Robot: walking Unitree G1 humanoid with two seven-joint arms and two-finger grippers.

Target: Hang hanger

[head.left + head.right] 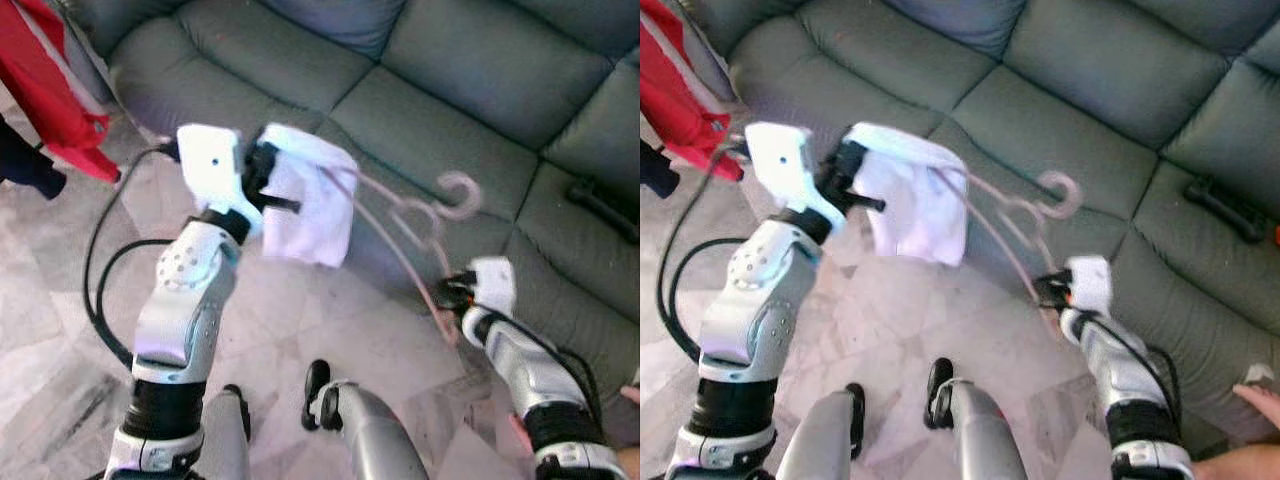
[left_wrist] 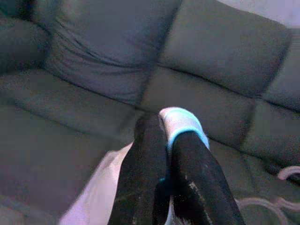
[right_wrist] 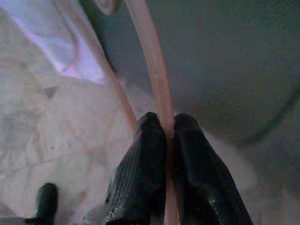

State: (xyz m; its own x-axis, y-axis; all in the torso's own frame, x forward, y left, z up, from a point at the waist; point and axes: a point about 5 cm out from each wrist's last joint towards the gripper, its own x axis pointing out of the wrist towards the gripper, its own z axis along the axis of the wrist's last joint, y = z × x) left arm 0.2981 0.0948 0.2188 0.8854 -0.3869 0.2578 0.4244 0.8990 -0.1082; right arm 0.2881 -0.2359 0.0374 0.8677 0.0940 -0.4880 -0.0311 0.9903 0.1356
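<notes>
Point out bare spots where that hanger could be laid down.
Bare sofa cushions lie behind the pink hanger, left of the black object. Bare floor lies between both arms. It is crowded near the red garment and white cloth.

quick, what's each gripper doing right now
left gripper: shut on the white cloth
right gripper: shut on the pink plastic hanger
</notes>
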